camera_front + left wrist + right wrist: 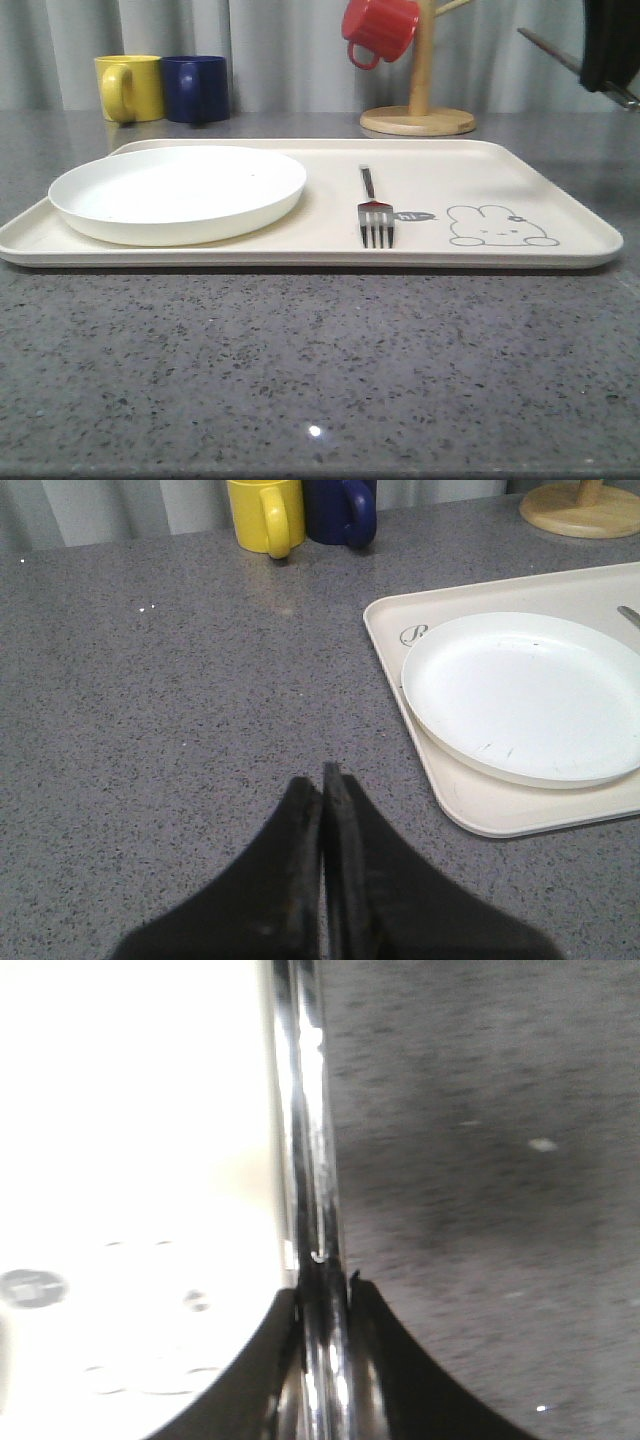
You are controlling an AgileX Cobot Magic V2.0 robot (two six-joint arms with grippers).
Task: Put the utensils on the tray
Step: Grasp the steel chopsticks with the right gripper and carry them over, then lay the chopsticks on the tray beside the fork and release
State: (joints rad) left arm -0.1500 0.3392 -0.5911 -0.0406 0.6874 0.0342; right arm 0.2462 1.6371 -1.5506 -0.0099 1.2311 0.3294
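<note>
Now our right claw (325, 1290) is clamped on slim shiny chopsticks (308, 1140), carried high at the far right above the tray (560, 190); we should lower them flat onto bare tray right of the fork (375, 218). Our left claw (322, 780) is closed, empty, over the desk (150, 700)

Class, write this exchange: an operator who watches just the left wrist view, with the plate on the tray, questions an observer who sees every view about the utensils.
Operator: Is any utensil fully on the tray?
Observer: Yes. A fork lies on the tray, right of the plate, tines toward the front camera.
Operator: What is the right tool doing?
Observer: The right tool is shut on slim shiny metal, seemingly chopsticks, held up near the tray's right end.
</note>
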